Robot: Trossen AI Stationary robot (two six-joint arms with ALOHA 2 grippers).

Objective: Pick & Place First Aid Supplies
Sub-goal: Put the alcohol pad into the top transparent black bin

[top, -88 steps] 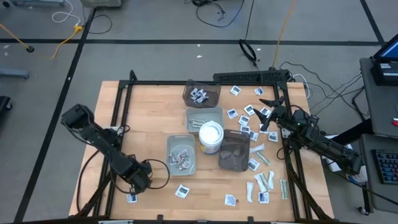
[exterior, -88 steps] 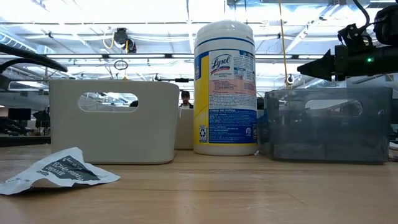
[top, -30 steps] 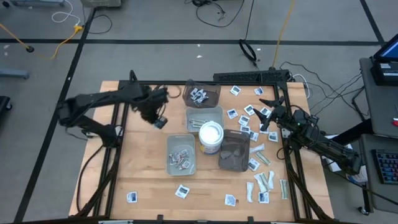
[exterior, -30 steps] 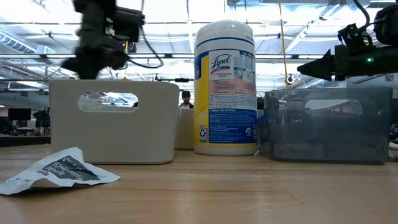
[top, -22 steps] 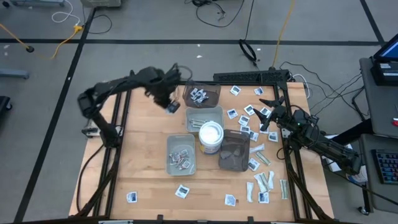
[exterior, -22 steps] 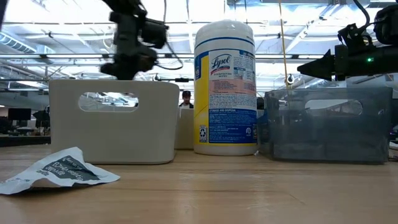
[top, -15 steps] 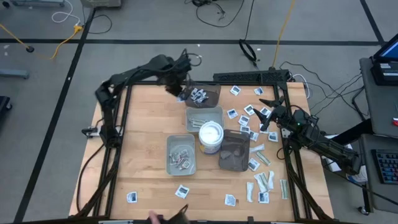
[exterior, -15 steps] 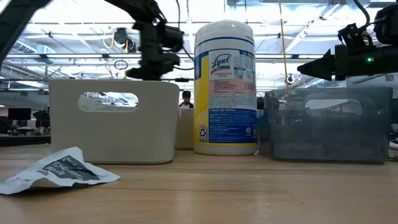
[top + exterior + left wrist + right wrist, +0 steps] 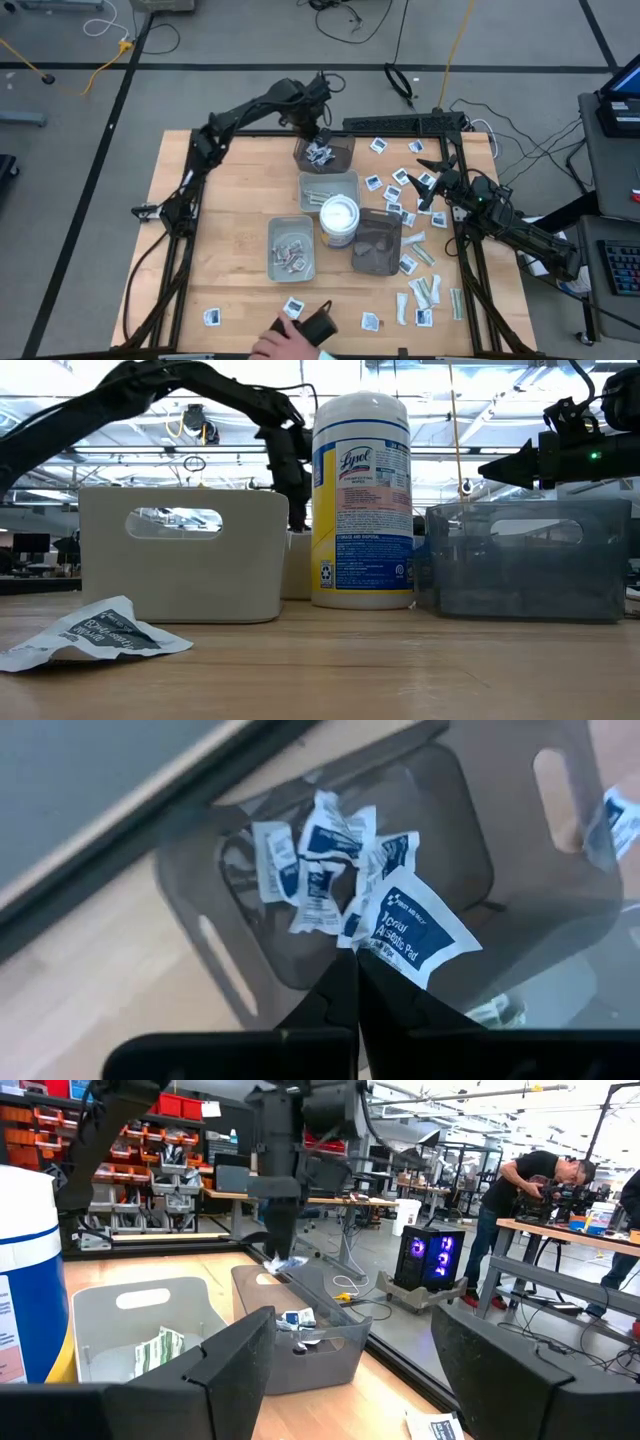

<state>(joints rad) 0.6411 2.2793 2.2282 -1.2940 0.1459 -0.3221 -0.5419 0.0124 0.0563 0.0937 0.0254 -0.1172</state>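
My left gripper [image 9: 357, 963] hovers over the far dark translucent tray [image 9: 326, 152] and is shut on a square white packet with blue print [image 9: 412, 925]. Several like packets [image 9: 320, 860] lie on that tray's floor. In the right wrist view the left arm's packet [image 9: 287, 1263] hangs just above the tray's rim. More square packets [image 9: 400, 178] and pale green strips [image 9: 425, 290] lie scattered on the table's right side. My right gripper [image 9: 432, 182] waits open above those packets, near the right edge. My left gripper pinches the square packet by one corner [image 9: 372, 948] between its two shut fingers. It comes from above, pointing down. The packet is lifted clear over the dark tray, sticking out past the fingertips, tilted.
A white wipes tub [image 9: 339, 219] stands mid-table between two grey trays [image 9: 328, 186] [image 9: 291, 248] and a second dark tray [image 9: 377, 243]. Loose packets [image 9: 293, 306] lie near the near edge. A person's hand [image 9: 283, 342] with a dark object reaches in over that edge.
My left arm has swung from the table's left-middle toward the far edge and to the right, carrying the packet, and now stands over the far dark tray. A person's hand has come in at the near edge. My right arm has kept still.
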